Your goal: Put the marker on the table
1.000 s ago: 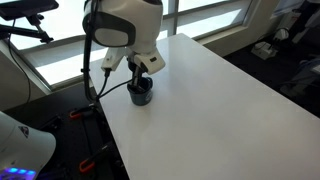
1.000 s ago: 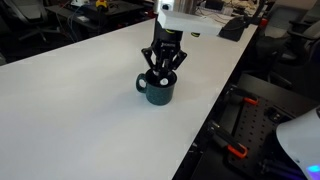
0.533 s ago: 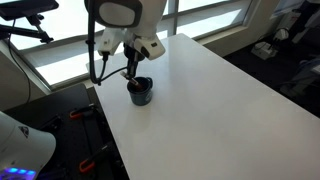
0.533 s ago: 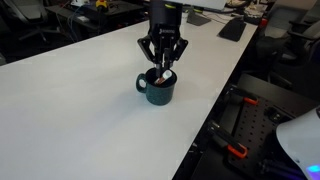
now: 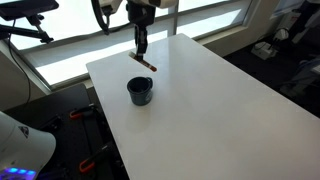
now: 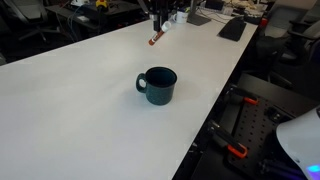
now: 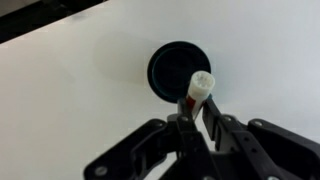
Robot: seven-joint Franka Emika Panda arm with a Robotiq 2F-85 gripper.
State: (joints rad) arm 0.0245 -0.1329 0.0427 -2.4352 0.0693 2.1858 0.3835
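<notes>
Marker pulled out of the cup and now held high over the tabletop; not yet placed.

A second ago the end effector (image 5: 141, 48) was down inside the cup. It has since risen well clear with its fingers clamped on the marker (image 5: 146, 65). The extraction looks done, and what remains is moving sideways, lowering and releasing onto bare tabletop. Count: one tabletop (image 5: 210, 105), white; one arm with one end effector (image 6: 160, 18); one cup (image 5: 140, 91), dark, upright, near a tabletop edge and not far from a corner; one marker (image 6: 155, 39), tilted with its red-orange end down. In the wrist view the marker (image 7: 199, 88) pokes out between the fingers, directly over the cup (image 7: 170, 68).
</notes>
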